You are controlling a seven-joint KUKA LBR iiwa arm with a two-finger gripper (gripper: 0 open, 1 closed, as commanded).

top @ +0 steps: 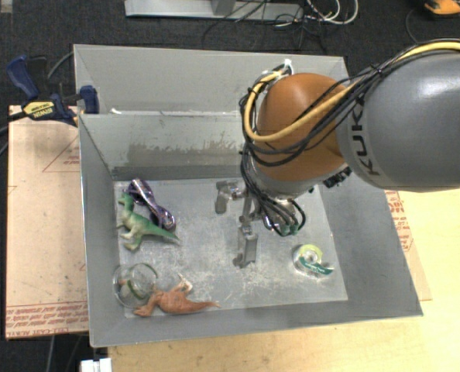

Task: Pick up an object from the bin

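My jaws hang spread over bare floor mid-bin [207, 142]; green-and-white ring [311, 260] near on view's right, green dinosaur [141, 225] and orange dinosaur [176, 303] well apart on view's left.

A small green-and-white ring [310, 260] lies on the bin's [176, 134] floor, right side.

Robotics lab, test cell. Evidence: a grey industrial arm [416, 122] lettered KUKA, with yellow and black cables [255, 115] looped over its orange wrist cover [300, 122] — and a grey metal bin [176, 138] on cardboard and light wood, with loose cords [331, 6] behind.
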